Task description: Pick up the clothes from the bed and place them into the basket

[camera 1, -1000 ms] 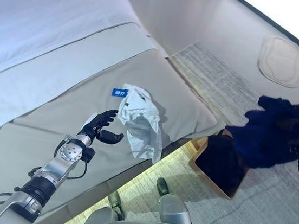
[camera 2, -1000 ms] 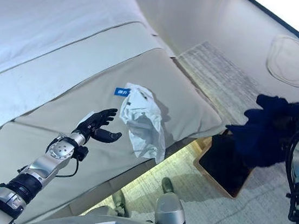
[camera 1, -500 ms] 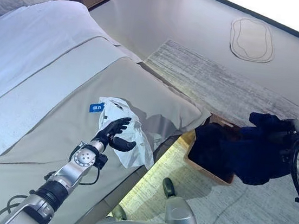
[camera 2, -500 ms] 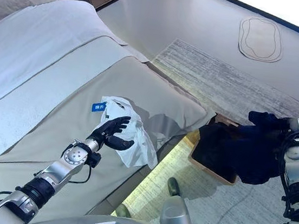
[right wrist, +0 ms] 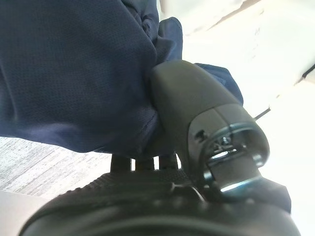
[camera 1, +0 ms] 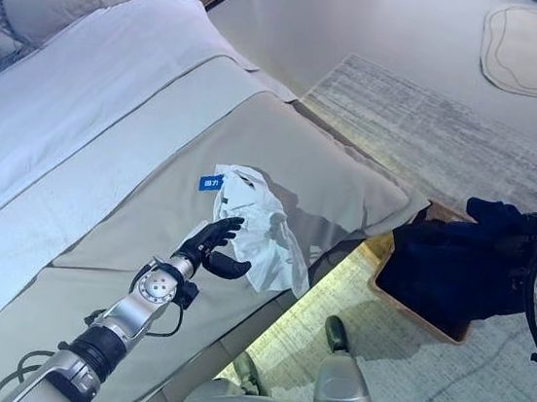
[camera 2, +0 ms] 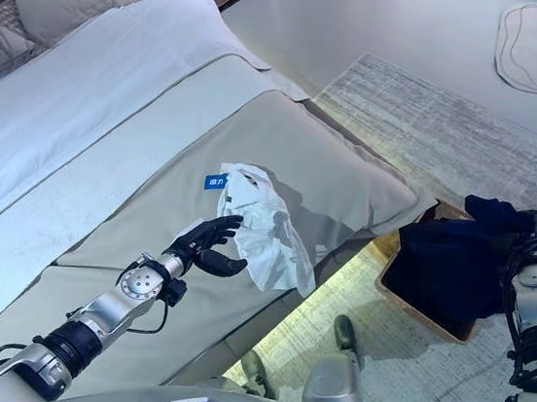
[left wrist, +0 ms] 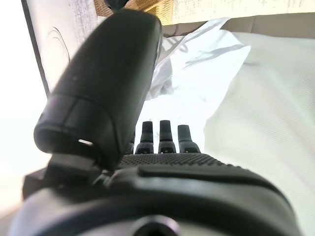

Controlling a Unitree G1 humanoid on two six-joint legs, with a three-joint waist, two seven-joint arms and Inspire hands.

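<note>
Beside the bed (camera 1: 105,171), the right hand (right wrist: 197,113), clamped on navy cloth (camera 1: 456,268), should be opened only once fully above the basket (camera 1: 430,319), while the left hand (camera 1: 206,247), fingers spread and empty, is kept at the white garment (camera 1: 261,225).

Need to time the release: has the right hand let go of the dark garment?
No; the right hand has thumb and fingers clamped on the navy garment.

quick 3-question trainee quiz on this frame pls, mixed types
1. True or false: the white garment lies on the bed.
2. What does the right hand hold? A) pillow B) dark blue garment C) nothing
3. Fill in: the left hand is ____ at the white garment's edge, not gripping it.

Key: 1 true; 2 B, over the basket; 3 open.
</note>
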